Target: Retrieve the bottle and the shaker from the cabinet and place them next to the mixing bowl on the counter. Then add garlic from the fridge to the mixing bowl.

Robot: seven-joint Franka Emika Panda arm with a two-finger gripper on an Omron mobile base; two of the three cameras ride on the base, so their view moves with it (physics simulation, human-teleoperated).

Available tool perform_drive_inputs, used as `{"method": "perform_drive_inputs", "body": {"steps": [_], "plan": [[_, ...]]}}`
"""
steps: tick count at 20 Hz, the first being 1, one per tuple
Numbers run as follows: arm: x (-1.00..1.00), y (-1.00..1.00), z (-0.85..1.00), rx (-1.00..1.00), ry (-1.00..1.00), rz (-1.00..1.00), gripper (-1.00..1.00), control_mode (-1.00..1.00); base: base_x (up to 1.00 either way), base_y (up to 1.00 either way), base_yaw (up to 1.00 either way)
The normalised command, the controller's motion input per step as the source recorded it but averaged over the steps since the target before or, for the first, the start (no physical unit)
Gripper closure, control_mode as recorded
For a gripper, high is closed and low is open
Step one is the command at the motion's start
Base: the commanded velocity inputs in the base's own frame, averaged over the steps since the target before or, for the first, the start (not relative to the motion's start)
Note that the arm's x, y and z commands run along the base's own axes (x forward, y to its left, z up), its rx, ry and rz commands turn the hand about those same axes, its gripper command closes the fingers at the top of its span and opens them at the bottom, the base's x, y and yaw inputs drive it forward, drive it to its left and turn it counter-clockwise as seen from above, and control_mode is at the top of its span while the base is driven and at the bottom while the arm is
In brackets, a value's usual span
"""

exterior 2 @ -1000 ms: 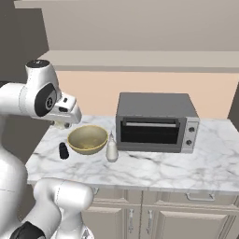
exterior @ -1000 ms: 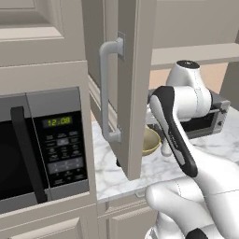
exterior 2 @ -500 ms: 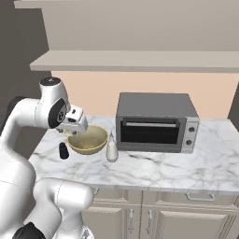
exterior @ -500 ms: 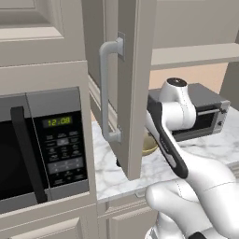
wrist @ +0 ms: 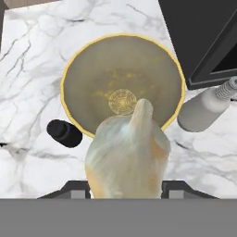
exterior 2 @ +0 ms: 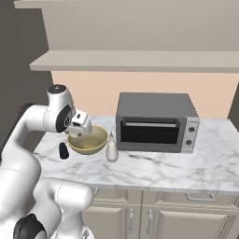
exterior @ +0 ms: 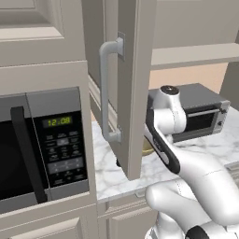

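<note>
The gripper (wrist: 125, 187) is clamped on a pale garlic bulb (wrist: 126, 150), holding it above the mixing bowl (wrist: 121, 83) on the marble counter (exterior 2: 154, 168). The black shaker (exterior 2: 63, 150) stands just beside the bowl on one side and the whitish bottle (exterior 2: 112, 148) on the other, near the toaster oven (exterior 2: 156, 122).

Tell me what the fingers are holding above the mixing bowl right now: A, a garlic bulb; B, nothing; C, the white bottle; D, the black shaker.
A: in the hand view a pale garlic bulb sits between the fingers above the mixing bowl, while the bottle and shaker stand on the counter beside it.
</note>
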Motion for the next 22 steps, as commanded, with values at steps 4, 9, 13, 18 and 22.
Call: {"method": "perform_drive_inputs", "body": {"steps": [4, 9, 13, 18, 22], "plan": [[0.57, 0.02, 0.00, 0.00, 0.05, -0.12, 1.00, -1.00, 0.00, 0.00, 0.00], [0.54, 0.03, 0.00, 0.00, 0.03, -0.01, 1.00, -1.00, 0.00, 0.00, 0.00], [0.15, 0.00, -0.24, 0.00, 0.00, 0.00, 1.00, -1.00, 0.00, 0.00, 0.00], [0.22, 0.00, -0.38, 0.00, 0.00, 0.00, 1.00, -1.00, 0.00, 0.00, 0.00], [0.24, 0.00, -0.24, 0.00, 0.00, 0.00, 1.00, -1.00, 0.00, 0.00, 0.00]]}}
